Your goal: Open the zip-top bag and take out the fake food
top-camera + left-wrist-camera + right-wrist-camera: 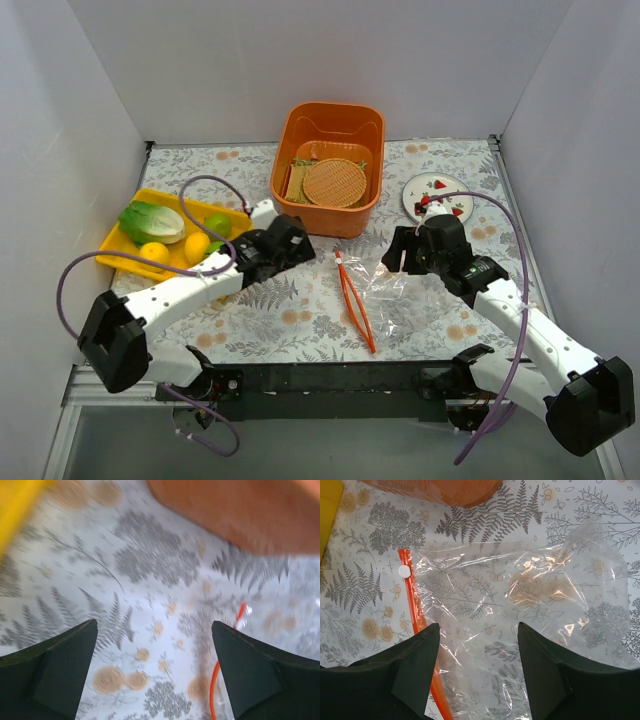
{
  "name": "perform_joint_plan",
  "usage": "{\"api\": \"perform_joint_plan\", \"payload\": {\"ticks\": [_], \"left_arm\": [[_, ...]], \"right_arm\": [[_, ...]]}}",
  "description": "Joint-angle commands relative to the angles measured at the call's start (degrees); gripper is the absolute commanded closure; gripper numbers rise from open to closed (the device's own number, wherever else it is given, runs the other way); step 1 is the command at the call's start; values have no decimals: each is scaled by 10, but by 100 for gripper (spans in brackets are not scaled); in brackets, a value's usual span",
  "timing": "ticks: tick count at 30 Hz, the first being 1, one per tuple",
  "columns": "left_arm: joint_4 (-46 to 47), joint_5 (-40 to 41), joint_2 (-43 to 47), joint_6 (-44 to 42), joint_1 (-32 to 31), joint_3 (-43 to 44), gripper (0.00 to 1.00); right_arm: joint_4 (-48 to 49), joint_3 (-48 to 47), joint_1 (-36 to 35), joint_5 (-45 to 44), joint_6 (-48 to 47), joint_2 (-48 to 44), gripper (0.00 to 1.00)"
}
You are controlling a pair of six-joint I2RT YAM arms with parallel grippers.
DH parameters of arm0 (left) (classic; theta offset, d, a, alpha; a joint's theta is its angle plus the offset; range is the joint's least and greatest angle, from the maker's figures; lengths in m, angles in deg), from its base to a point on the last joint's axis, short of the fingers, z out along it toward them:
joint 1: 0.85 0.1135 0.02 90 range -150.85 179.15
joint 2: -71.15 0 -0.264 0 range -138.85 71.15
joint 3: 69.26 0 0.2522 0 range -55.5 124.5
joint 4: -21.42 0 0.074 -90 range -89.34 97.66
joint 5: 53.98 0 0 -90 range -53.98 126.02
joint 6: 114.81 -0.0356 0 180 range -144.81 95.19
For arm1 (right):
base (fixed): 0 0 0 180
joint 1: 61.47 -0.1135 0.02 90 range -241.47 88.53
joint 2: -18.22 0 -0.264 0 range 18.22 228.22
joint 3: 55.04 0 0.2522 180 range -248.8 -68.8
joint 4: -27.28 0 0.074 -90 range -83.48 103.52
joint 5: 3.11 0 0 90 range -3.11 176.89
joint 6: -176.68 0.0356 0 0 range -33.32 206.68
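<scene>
The clear zip-top bag [385, 300] lies flat on the patterned table, its orange-red zip strip [355, 305] on its left side; nothing shows inside it. In the right wrist view the bag [520, 595] fills the middle, with the strip [415, 625] at left. The fake food, a pale cabbage piece [152, 221], lemons [155, 252] and a lime [218, 222], lies on a yellow tray [120, 240]. My left gripper [285, 240] is open and empty, left of the strip. My right gripper [405, 252] is open and empty, well above the bag.
An orange tub [332, 130] holding tan woven discs [333, 183] stands at the back centre. A white plate with red marks [437, 195] sits at the back right. White walls close in the table on three sides.
</scene>
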Motion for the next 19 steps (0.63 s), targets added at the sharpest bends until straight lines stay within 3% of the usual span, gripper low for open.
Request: {"api": "perform_joint_plan", "payload": {"ticks": [1, 6, 10, 19], "left_arm": [[17, 22, -43, 61, -104, 17, 2], [135, -62, -32, -3, -159, -21, 2], [136, -38, -26, -3, -191, -33, 2], [169, -13, 23, -19, -194, -59, 2]], "right_arm": [[6, -21, 1, -22, 5, -21, 28], [-2, -8, 1, -37, 14, -43, 27], [2, 14, 1, -41, 23, -73, 27], [-11, 27, 0, -41, 31, -87, 27]]}}
